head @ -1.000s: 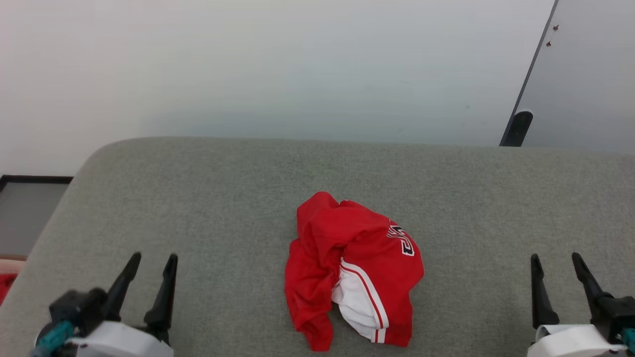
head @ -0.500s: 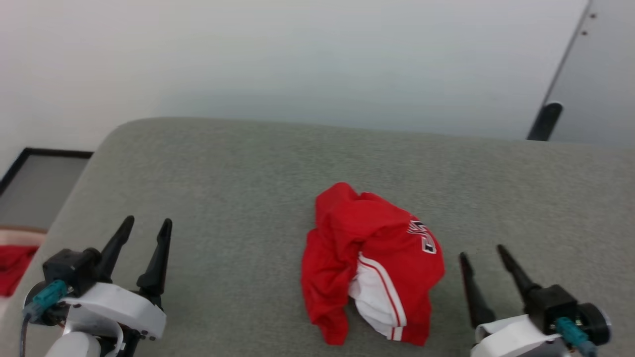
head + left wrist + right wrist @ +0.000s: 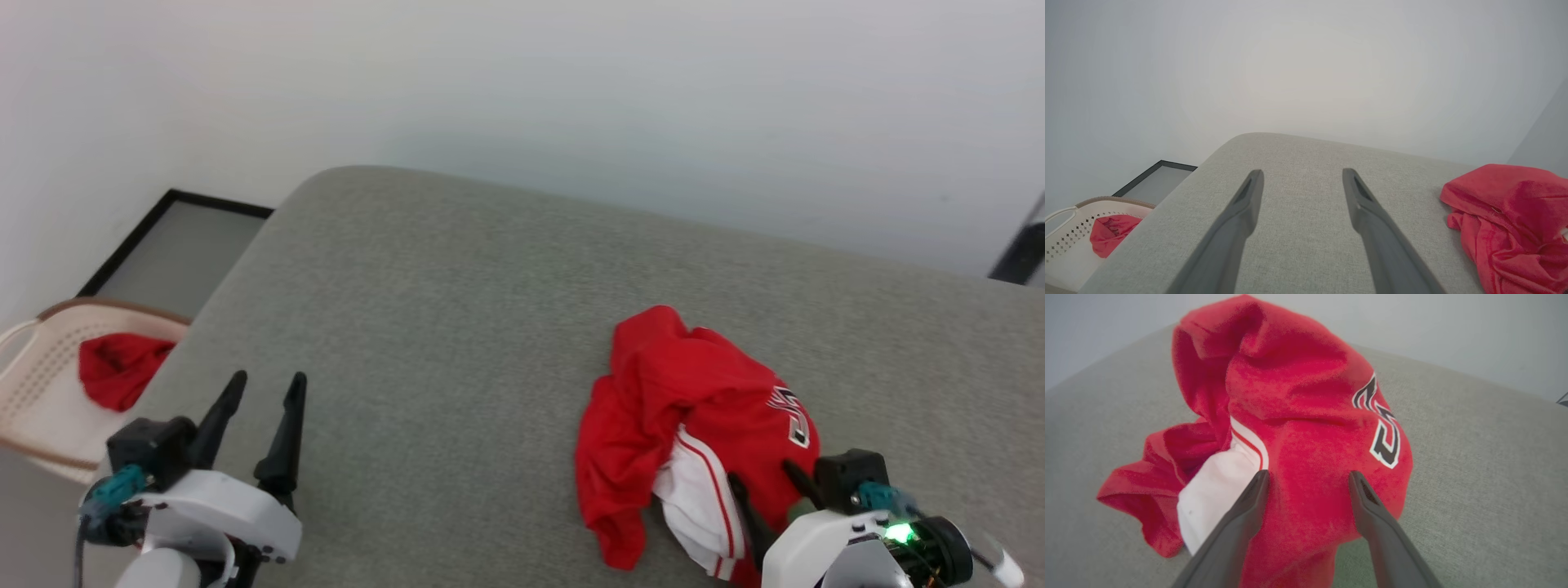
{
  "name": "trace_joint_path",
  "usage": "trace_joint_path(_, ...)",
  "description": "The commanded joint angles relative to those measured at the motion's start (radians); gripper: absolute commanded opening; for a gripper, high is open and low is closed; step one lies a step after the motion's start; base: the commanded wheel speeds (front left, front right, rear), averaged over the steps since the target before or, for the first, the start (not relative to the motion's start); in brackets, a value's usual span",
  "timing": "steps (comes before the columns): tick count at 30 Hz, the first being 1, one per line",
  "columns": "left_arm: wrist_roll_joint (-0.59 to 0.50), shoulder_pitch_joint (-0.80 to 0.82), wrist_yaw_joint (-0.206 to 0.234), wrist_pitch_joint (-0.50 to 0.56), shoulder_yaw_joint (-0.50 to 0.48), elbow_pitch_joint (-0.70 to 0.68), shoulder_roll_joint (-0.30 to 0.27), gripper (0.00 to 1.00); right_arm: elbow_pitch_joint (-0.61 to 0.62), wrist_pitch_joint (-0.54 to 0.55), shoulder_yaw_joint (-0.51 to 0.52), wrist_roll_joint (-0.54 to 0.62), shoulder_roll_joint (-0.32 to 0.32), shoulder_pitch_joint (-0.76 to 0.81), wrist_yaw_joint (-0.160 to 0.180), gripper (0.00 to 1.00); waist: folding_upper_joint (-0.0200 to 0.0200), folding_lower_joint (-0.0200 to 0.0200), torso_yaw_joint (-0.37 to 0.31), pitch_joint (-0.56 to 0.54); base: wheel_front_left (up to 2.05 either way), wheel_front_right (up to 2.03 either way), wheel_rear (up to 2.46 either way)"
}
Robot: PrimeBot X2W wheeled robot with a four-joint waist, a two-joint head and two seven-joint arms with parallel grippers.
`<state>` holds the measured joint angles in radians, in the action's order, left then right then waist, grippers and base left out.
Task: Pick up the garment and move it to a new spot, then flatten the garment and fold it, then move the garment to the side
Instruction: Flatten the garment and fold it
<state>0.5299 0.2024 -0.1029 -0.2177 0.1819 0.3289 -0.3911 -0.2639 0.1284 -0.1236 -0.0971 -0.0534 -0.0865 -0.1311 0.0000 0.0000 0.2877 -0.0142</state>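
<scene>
Now that the open right end effector (image 3: 759, 472) has advanced to straddle the crumpled garment (image 3: 678, 384), lower right on the desk (image 3: 424, 327), pickup appears imminent; left end effector (image 3: 269, 377) open, lower left.

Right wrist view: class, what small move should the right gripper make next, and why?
Probably ease the right gripper forward around the near bulge of the red jersey: its jaws stand open, aimed at that bulge, with nothing gripped yet.
</scene>
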Motion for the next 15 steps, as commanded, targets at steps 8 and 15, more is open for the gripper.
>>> trace_joint_path(8,0.016,0.060,-0.012,0.001,0.039,0.042,0.038,1.00,0.038,0.361,0.003,-0.014,0.003,-0.003,0.001,1.00,0.0000,0.0000,0.077,0.053,0.00,0.00,0.00)
trace_joint_path(15,0.032,0.092,-0.019,-0.017,0.059,0.088,0.063,1.00,0.044,0.463,-0.025,0.020,0.003,-0.020,0.001,0.00,0.0000,0.0000,0.086,0.080,0.00,0.00,0.00)
